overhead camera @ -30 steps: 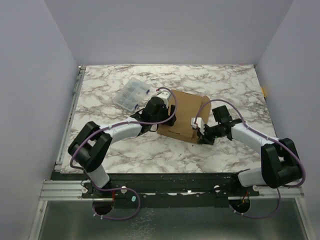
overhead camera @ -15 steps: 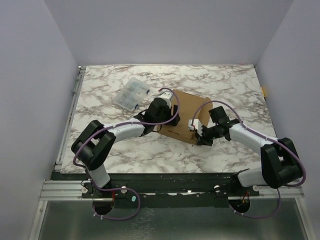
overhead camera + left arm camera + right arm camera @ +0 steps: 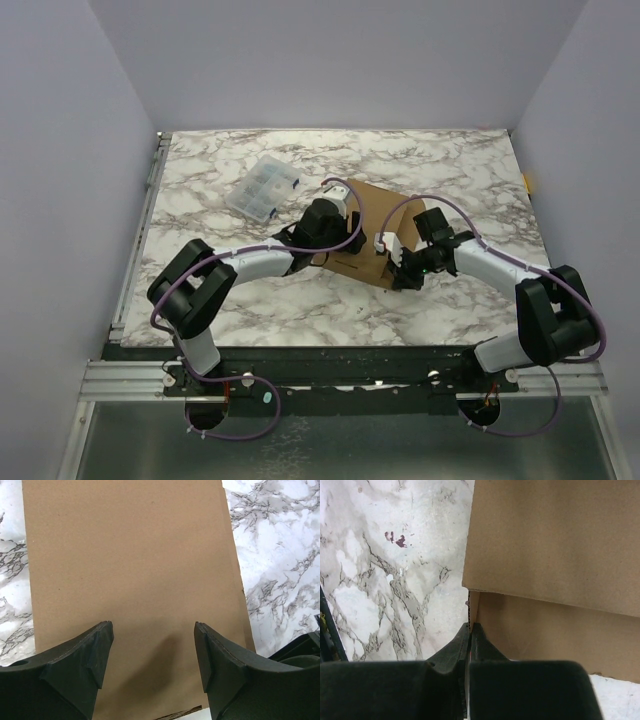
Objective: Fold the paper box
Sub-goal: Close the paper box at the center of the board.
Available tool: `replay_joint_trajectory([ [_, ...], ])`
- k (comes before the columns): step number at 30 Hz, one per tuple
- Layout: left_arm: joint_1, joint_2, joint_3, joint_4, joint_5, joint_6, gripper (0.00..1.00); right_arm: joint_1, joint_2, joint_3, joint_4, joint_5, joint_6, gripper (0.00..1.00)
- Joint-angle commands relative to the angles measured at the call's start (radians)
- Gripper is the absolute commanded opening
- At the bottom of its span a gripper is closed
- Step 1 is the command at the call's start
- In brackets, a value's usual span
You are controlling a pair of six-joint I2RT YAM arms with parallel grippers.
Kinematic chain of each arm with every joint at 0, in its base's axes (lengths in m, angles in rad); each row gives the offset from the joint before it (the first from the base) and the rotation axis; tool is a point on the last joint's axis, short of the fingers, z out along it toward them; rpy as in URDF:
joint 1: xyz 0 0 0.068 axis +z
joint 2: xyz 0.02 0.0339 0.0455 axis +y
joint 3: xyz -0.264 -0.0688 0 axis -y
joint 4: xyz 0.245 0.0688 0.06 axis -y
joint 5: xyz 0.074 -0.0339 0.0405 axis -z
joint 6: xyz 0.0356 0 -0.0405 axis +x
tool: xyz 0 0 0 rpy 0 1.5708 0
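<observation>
The paper box (image 3: 375, 205) is plain brown cardboard lying mid-table, with its lid panel flat on top. My left gripper (image 3: 343, 236) hovers over the box's left part. In the left wrist view it (image 3: 152, 625) stands open, with bare brown cardboard (image 3: 130, 555) showing between the fingers and nothing gripped. My right gripper (image 3: 398, 264) is at the box's near right corner. In the right wrist view it (image 3: 470, 626) is shut on the thin corrugated edge of a side wall (image 3: 476, 605), under the overhanging top panel (image 3: 555, 535).
A small clear plastic compartment case (image 3: 263, 187) lies left of the box, close behind the left arm. The marble table (image 3: 450, 160) is bounded by pale walls on three sides. A metal rail (image 3: 135, 250) runs along the left edge.
My left gripper has slid to the right, further over the box top. The right gripper has barely moved while staying shut on the box's edge.
</observation>
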Motion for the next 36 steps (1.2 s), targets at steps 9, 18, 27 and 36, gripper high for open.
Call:
replay_joint_trajectory([
  [9, 0.014, -0.053, -0.025, -0.152, 0.126, -0.091, 0.76, 0.013, -0.018, -0.014, 0.115, 0.013, -0.010, 0.00],
  [18, 0.161, -0.227, -0.097, -0.216, 0.138, -0.082, 0.77, 0.013, -0.022, -0.053, 0.151, 0.021, -0.010, 0.00],
  [27, 0.193, -0.212, -0.199, -0.125, 0.186, -0.146, 0.77, 0.013, -0.013, -0.050, 0.154, 0.020, 0.005, 0.00],
  [36, 0.193, -0.165, -0.178, -0.165, 0.148, -0.134, 0.77, 0.013, -0.014, -0.051, 0.149, 0.028, 0.020, 0.00],
])
